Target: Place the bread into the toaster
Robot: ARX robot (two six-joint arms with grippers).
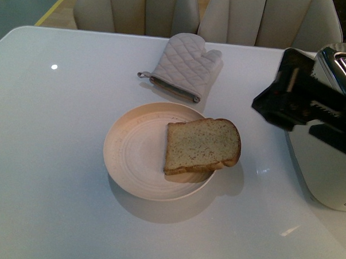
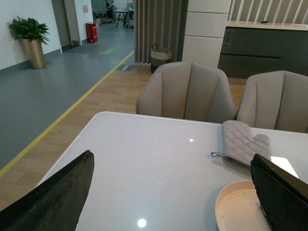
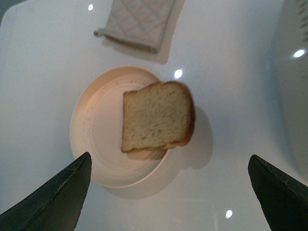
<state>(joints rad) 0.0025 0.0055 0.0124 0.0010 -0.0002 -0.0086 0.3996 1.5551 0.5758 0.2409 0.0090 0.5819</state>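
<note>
The bread [image 1: 202, 145], a speckled light brown slice with a darker crust, lies tilted on the right rim of a cream plate [image 1: 135, 151] at the table's middle. At the right edge stands the white toaster [image 1: 323, 170], chrome-topped. My right gripper [image 3: 168, 156] hovers open above the table between plate and toaster, and its wrist view shows the bread [image 3: 156, 115] just ahead of the wide-apart jaws, with nothing held. In the front view this arm [image 1: 295, 100] hides part of the toaster. My left gripper [image 2: 171, 154] is open and empty above the table, left of the plate [image 2: 236, 207].
A grey quilted oven mitt [image 1: 184, 64] lies behind the plate. Beige chairs [image 1: 138, 10] stand along the table's far edge. The toaster's side [image 3: 293, 86] fills one edge of the right wrist view.
</note>
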